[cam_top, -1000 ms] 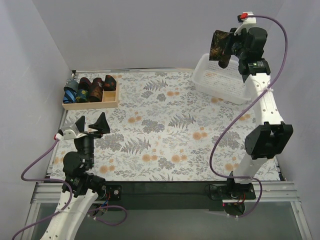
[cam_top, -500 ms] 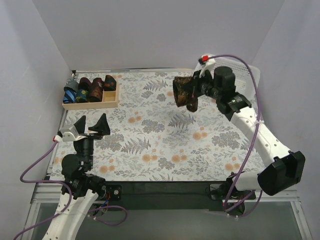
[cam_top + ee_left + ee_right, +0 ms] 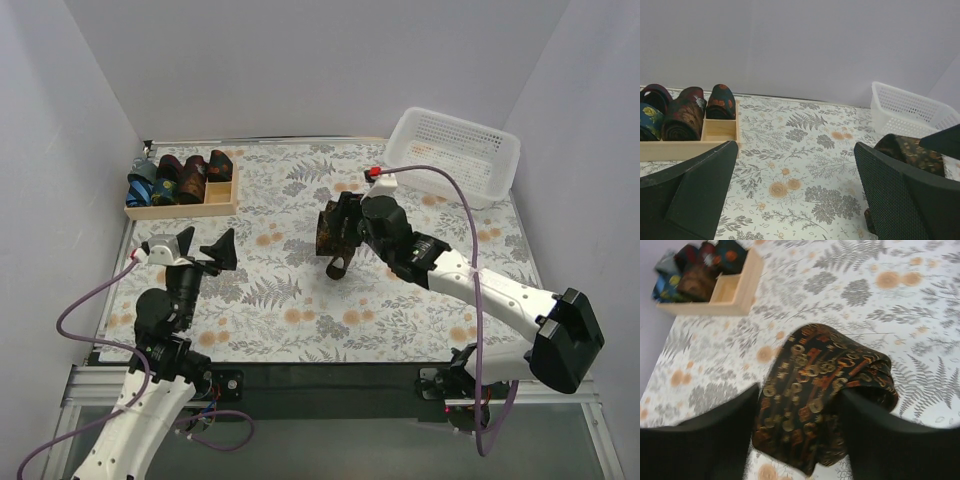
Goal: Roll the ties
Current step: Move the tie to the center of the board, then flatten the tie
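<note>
A dark brown-black tie with an orange-gold pattern hangs bunched over the middle of the floral table, its lower end touching the cloth. My right gripper is at the bundle. In the right wrist view the tie sits between the fingers of the right gripper, which stand wide apart and open. My left gripper hovers open over the near left of the table with nothing in it. In the left wrist view the left gripper frames bare cloth, and the tie shows behind the right finger.
A shallow wooden tray at the back left holds several rolled ties; the tray and rolls also show in the left wrist view. A white mesh basket stands at the back right corner. White walls close in the table.
My right arm swung from above the basket down and left to the table's middle, carrying the tie, and its jaws have opened. The left arm shifted slightly right.
</note>
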